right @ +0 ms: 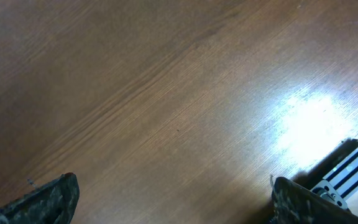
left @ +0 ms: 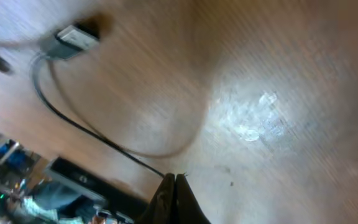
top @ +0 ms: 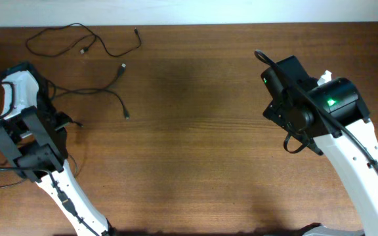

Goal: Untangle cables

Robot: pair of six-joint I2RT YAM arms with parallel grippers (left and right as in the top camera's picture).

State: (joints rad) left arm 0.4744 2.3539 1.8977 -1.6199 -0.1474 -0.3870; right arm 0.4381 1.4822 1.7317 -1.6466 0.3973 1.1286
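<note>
At left, cable [left: 114,148] seemingly pinched.

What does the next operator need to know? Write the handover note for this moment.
Left gripper: shut, apparently pinching a cable strand that runs into its tips.
Right gripper: open, empty, over bare table.
Cables: the looped cable lies by itself in the overhead view's upper left. Two strands run together toward the left arm, plug ends splayed apart.
Done: looped cable is clear of the others.
Left: separate the two strands. The arm hides whether they cross.
</note>
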